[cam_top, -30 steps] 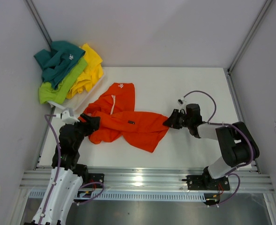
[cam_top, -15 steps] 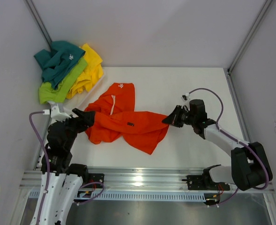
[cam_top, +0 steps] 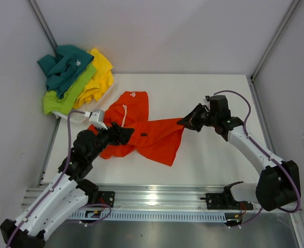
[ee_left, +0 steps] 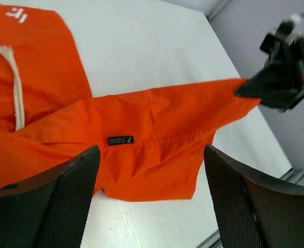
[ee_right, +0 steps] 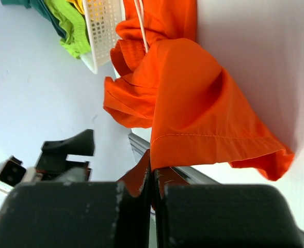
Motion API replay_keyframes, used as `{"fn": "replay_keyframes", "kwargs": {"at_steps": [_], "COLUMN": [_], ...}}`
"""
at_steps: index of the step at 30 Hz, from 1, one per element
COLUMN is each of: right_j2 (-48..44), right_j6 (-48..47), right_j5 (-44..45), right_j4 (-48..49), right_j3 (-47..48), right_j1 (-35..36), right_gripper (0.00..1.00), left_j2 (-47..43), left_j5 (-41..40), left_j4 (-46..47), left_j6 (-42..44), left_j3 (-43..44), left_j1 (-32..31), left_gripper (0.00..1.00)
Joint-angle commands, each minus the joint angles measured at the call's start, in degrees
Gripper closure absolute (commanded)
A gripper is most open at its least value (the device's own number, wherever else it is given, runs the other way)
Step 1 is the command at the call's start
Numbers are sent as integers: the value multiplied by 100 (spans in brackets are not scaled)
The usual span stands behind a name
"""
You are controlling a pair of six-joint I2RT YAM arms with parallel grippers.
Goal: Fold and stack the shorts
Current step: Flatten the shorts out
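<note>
Pinching one hem corner of the orange shorts (cam_top: pixel 152 139) between the fully closed jaws of the right gripper (cam_top: pixel 185 123), right of the table's centre, and holding that corner apparently raised off the surface. Holding the jaws of the left gripper (cam_top: pixel 126 133) wide apart and empty, hovering over the middle of the same garment, near a small black label (ee_left: pixel 121 140) and apparently clear of the fabric. Lying bunched and twisted rather than flat, across the centre-left of the table (cam_top: pixel 219 160), with the leg end bearing the white logo (cam_top: pixel 132 94) pointing far, the waistband and white drawstring at the left, and with one leg stretching right toward the closed jaws. Showing no fold made in this pair and no stack begun anywhere in view. Resting in a loose, unfolded heap at the far left corner, draping over a white basket (ee_right: pixel 105 31): teal shorts (cam_top: pixel 64 64) on top, lime green shorts (cam_top: pixel 69 95) on the near side, yellow shorts (cam_top: pixel 101 72) on the right. Reading, on this evidence, as an early stage: apparently spreading out the first pair ahead of folding. Leaving the flattening and folding of the orange pair, then the fetching, folding and stacking of the other three.
</note>
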Motion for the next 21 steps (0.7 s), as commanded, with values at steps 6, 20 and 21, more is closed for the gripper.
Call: {"fn": "replay_keyframes", "kwargs": {"at_steps": [6,20,21], "right_j2": [240,337,337], "right_j6": [287,454,463], "right_j5": [263,272,281], "right_j4": [-1353,-1635,-1609], "right_j3": [1110,1277,1251], "right_j1": [84,251,260], "right_gripper": [100,100,100], "left_j2": [1058,2377,2448], "left_j5": [-38,630,691], "left_j4": [2374,2957,2896], "left_j6": [1365,3115,3324], "left_j3": [-262,397,554], "left_j1": [-1061,-2178,-2257], "left_gripper": [16,18,18]}}
